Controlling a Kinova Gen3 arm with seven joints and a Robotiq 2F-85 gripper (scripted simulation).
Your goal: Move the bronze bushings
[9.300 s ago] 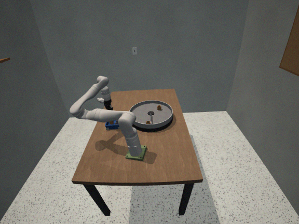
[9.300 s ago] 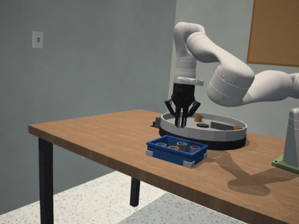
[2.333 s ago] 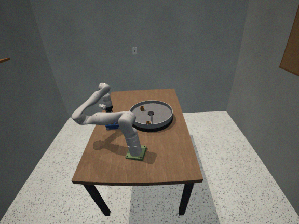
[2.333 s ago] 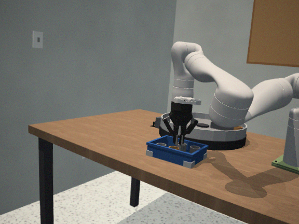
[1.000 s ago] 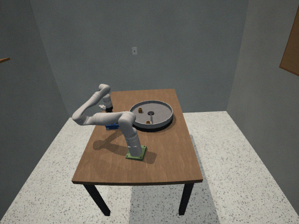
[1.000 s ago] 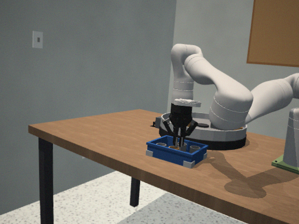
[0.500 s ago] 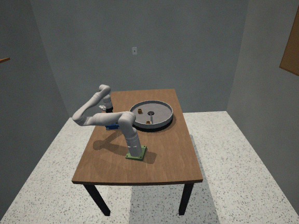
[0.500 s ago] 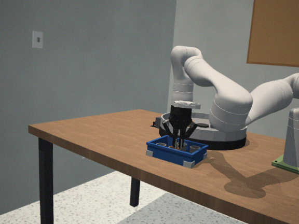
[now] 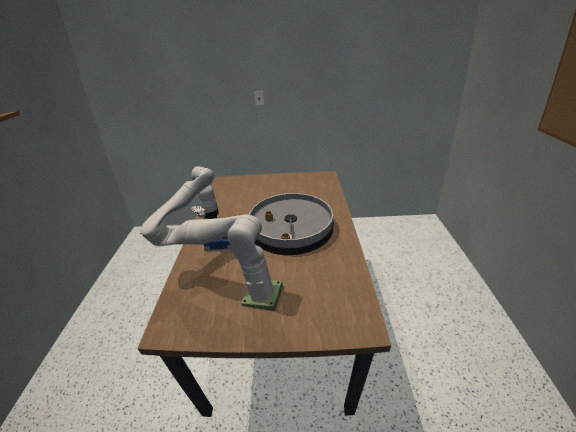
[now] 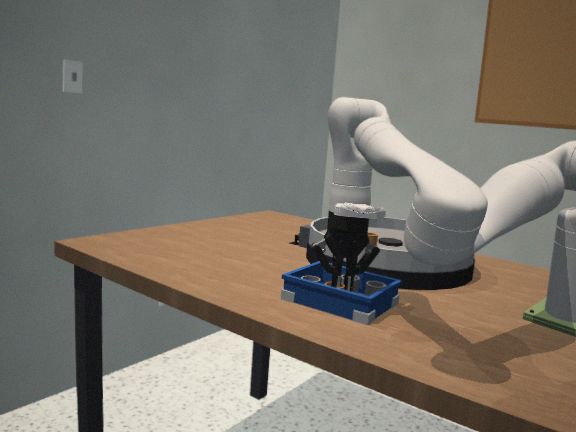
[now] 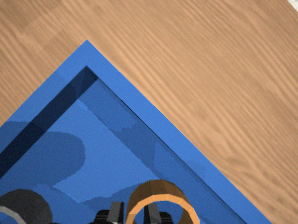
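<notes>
1. Grey walls enclosed the room, with one small plate (image 9: 259,97) (image 10: 72,76) on the wall and a brown board (image 9: 562,95) (image 10: 530,60) on another; one wooden table (image 9: 320,310) (image 10: 200,260) (image 11: 225,90) stood on a speckled floor (image 9: 450,320) (image 10: 165,375).
2. One arm (image 9: 205,231) (image 10: 440,200) rose from one green base plate (image 9: 247,303) (image 10: 532,312) and bent over to one blue crate (image 9: 216,244) (image 10: 325,300) (image 11: 152,117).
3. Four bushings showed in the crate: one bronze bushing (image 10: 330,284) (image 11: 165,198) and three steel ones, namely a steel bushing (image 10: 310,278) (image 11: 30,205) in one corner, a second steel bushing (image 10: 356,283) behind the claw's fingers, and a third steel bushing (image 10: 375,286) at the other side.
4. Two more bronze bushings were on the disc (image 9: 310,212) (image 10: 395,232), off its one dark hub (image 9: 290,218) (image 10: 390,242): an upright bushing (image 9: 269,216) (image 10: 372,238) to one side, and a near bushing (image 9: 285,236) by the turntable's wall, partly hidden by it.
5. The claw (image 9: 211,214) (image 10: 344,287) (image 11: 135,215) pointed down into the crate, its two fingers narrowly parted. In the wrist view, one fingertip was over the bronze bushing's bore and the other just outside its wall, so that wall lay between them. A gap showed on the bore side; the claw was not clamped on it.

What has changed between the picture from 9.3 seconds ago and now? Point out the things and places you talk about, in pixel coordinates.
The gripper (image 9: 211,214) (image 10: 343,288) (image 11: 134,214) came down into the crate (image 9: 217,244) (image 10: 320,301) (image 11: 165,130), straddling the wall of the bronze bushing (image 10: 330,284) (image 11: 167,198), no grip evident. One disc bushing (image 9: 269,216) (image 10: 372,238) moved left past the hub (image 9: 290,218) (image 10: 390,242) in the top view. The other (image 9: 285,236) and the crate stayed.
</notes>
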